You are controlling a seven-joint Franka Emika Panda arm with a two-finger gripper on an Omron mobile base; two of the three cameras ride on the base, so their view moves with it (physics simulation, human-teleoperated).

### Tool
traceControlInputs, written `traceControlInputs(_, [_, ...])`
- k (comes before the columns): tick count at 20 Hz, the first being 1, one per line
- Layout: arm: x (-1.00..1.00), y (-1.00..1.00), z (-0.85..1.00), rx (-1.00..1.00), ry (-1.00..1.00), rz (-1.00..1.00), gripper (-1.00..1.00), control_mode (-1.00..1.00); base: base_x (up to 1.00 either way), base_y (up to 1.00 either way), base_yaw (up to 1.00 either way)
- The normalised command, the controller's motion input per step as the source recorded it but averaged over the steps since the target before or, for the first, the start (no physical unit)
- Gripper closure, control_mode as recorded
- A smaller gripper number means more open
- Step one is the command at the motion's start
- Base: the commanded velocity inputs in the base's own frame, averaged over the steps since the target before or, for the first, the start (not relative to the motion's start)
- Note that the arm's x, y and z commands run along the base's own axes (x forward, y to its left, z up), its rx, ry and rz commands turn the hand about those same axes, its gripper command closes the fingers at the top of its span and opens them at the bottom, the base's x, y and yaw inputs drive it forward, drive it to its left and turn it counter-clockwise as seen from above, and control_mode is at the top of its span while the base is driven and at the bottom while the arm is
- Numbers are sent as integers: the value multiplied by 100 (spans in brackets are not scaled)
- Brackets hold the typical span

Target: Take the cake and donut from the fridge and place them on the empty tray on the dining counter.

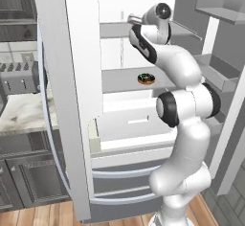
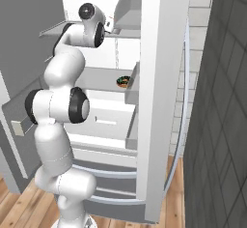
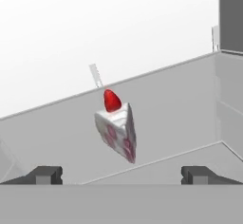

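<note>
- Your hand (image 3: 121, 175) is spread wide and grasps nothing; its two dark fingertips (image 3: 45, 174) stand well apart at the bottom of the hand view.
- The cake (image 3: 117, 129) sits between those fingertips and beyond them, apart from both, on a pale shelf (image 3: 180, 118) inside the fridge (image 1: 67, 100).
- The cake is a white wedge with pink spots on its side and a red topping, and in the hand view it appears tilted.
- In the left base view your arm (image 1: 184, 124) rises in front of the open fridge and reaches up to the upper shelf, with the wrist at the shelf's front edge.
- The donut (image 1: 146, 79) lies on the shelf below that one, just left of your arm's upper link in the left base view; it is a dark ring with light speckles.
- In the right base view you see the same donut (image 2: 123, 81) on the middle shelf, close to the inner edge of the open fridge door (image 2: 159, 101).
- Left of the fridge, a toaster (image 1: 19, 76) stands on a marbled worktop (image 1: 24, 112) above dark cabinets (image 1: 28, 182).
- The floor (image 1: 38, 215) below the fridge is wooden.
</note>
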Motion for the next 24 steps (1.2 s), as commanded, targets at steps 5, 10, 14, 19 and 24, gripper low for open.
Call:
traceControlInputs(5, [51, 0, 0, -1, 6, 0, -100, -100, 0, 0, 0])
traceControlInputs(10, [42, 0, -6, -1, 7, 0, -100, -100, 0, 0, 0])
traceControlInputs(14, [38, 0, -12, -2, 4, 0, -100, -100, 0, 0, 0])
traceControlInputs(19, [33, 0, -26, -3, 1, 2, -100, -100, 0, 0, 0])
traceControlInputs(24, [19, 0, -38, -4, 1, 5, 100, -100, 0, 0, 0])
